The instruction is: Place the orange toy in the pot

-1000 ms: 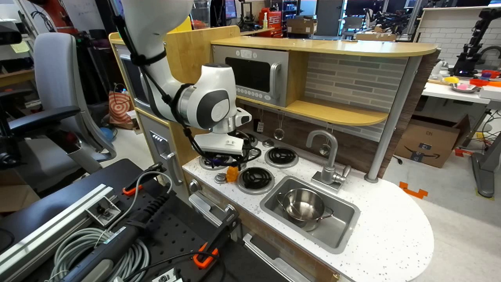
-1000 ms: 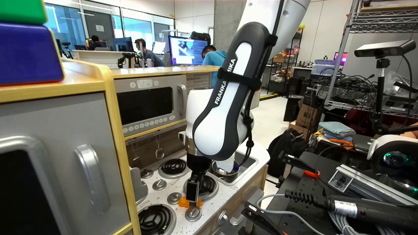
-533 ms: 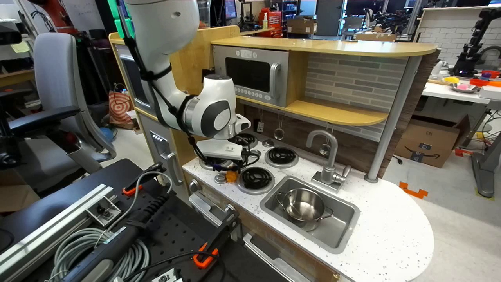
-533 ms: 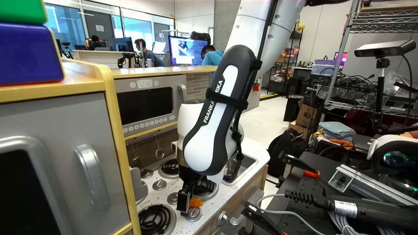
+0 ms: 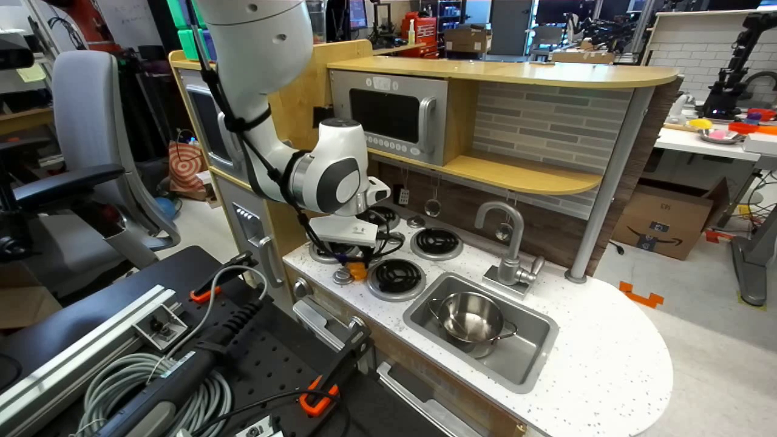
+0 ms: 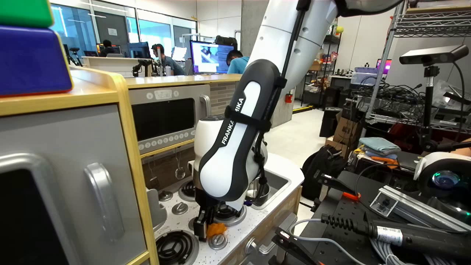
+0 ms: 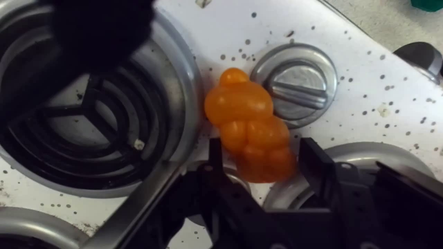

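Note:
The knobbly orange toy (image 7: 242, 107) lies on the white speckled counter beside a silver stove knob, seen also in both exterior views. My gripper (image 7: 260, 141) reaches down around its lower end, one finger on each side. Narrow gaps show between the toy and the fingers, so no firm hold is visible. In an exterior view a dark finger (image 6: 200, 230) stands left of the orange toy (image 6: 216, 230), while cables partly hide the gripper above the orange toy (image 5: 357, 271) in an exterior view. A steel pot (image 5: 470, 317) with two handles sits inside the sink.
The grey sink (image 5: 551, 334) is set into the counter, with a faucet (image 5: 516, 233) behind it. Around the toy are a knob (image 7: 301, 98) and a coil burner (image 7: 188, 74). A tall grey cabinet (image 6: 70, 136) and a microwave shelf (image 6: 165, 121) border the stove.
The arm has come down and the gripper has shifted left in an exterior view, with the toy between its fingers. More of the toy now shows beside the finger there. The pot has stayed put.

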You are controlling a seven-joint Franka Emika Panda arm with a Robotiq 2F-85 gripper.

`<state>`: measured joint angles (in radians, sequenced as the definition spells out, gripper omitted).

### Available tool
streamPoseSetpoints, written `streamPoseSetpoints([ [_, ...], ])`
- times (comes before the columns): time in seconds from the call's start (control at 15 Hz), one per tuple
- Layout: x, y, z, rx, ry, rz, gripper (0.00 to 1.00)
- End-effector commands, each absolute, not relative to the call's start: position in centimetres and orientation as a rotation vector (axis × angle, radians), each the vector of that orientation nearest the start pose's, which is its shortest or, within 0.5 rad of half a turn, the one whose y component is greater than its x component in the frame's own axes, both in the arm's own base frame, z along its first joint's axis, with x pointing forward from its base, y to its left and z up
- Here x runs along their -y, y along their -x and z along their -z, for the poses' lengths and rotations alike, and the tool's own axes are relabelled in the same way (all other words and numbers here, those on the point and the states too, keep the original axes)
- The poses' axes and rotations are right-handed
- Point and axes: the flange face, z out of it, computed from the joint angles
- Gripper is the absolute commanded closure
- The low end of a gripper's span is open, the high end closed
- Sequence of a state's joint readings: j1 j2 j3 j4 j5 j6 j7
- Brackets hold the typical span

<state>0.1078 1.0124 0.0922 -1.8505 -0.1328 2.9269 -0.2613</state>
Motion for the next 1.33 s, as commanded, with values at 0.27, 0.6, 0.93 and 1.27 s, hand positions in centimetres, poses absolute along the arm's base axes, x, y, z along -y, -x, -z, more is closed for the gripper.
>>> streamPoseSetpoints([
  [0.27, -8.9, -61.3, -0.4, 0.600, 3.029, 0.151, 0.84],
  [0.6, -2.5, -63.6, -2.1, 0.314, 3.068, 0.138, 0.84],
  [0.93, 5.3, -62.9, -1.1, -0.016, 3.108, 0.031, 0.84],
  [1.27, 9.1, -62.9, 0.0, -0.317, 3.039, 0.033, 0.84],
])
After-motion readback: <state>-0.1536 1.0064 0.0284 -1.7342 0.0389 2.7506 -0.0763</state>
